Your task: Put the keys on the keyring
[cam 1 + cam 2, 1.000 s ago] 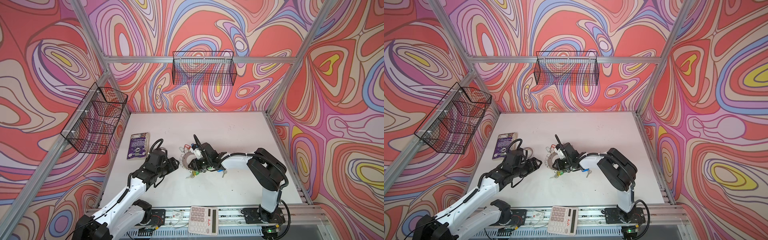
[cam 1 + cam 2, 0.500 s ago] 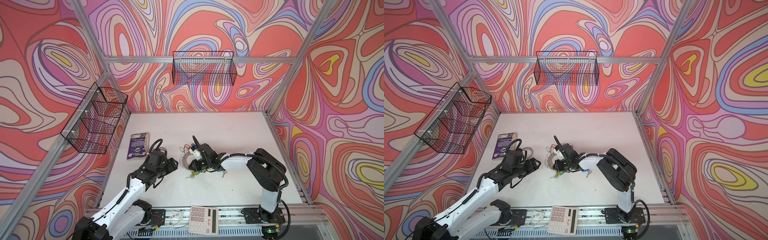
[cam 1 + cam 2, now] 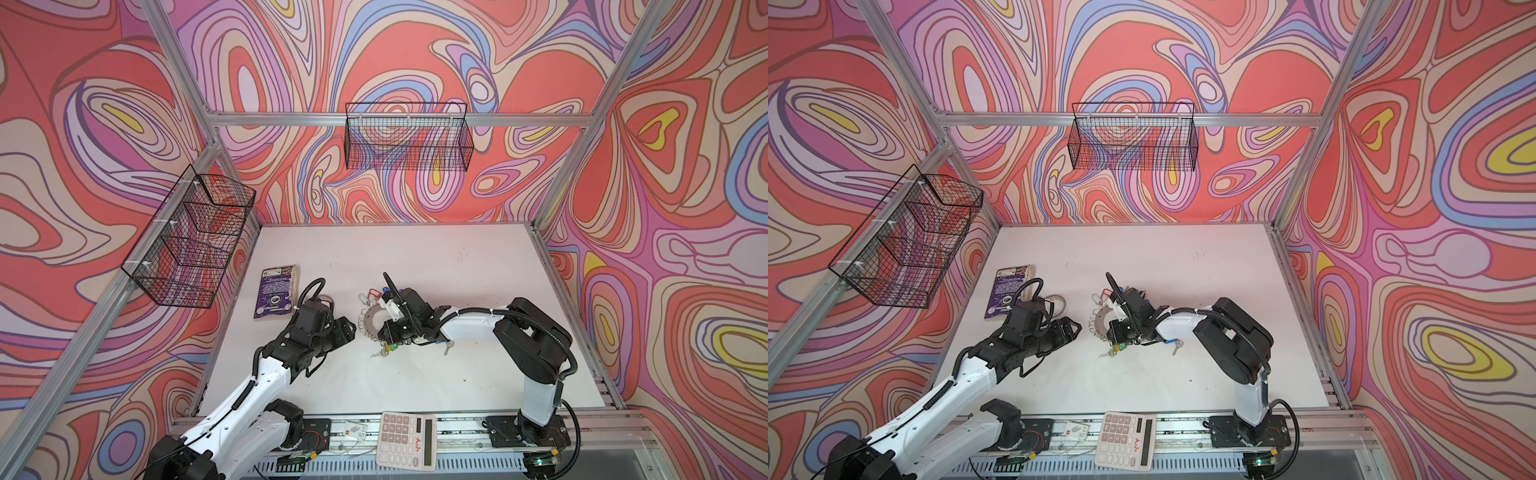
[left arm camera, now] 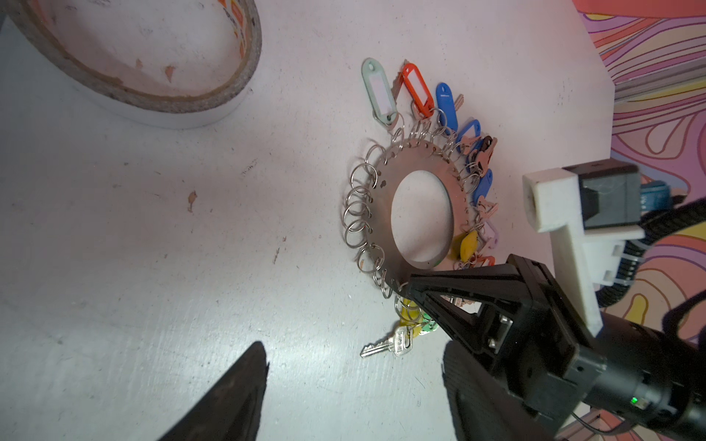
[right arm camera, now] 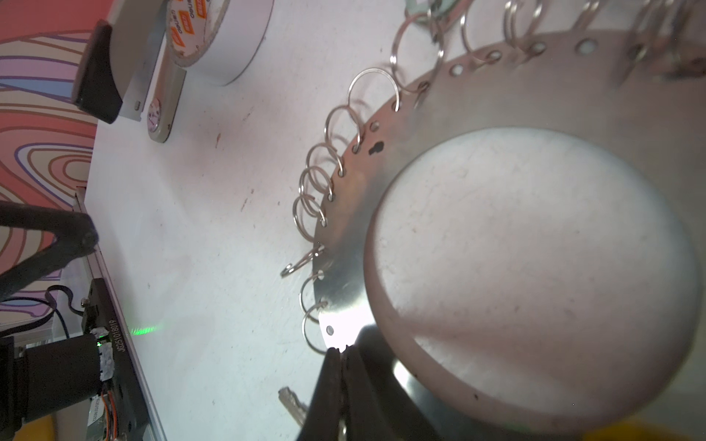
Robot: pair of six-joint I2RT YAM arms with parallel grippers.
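On the white tabletop (image 3: pixel 415 257) between swirl-patterned walls (image 3: pixel 395 54), the flat grey metal keyring (image 4: pixel 412 156) lies mid-table, its rim pinched by the right gripper (image 5: pixel 341 350), whose jaws stood wider a second ago, while the left gripper (image 3: pixel 348 328) hovers open nearby.

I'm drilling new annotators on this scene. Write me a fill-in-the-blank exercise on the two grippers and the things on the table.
1. The right gripper is ____ on the rim of the keyring.
2. The left gripper hovers beside the keyring with its jaws ____.
3. The book lying near the left arm has a ____ cover.

Missing words: shut; open; purple.
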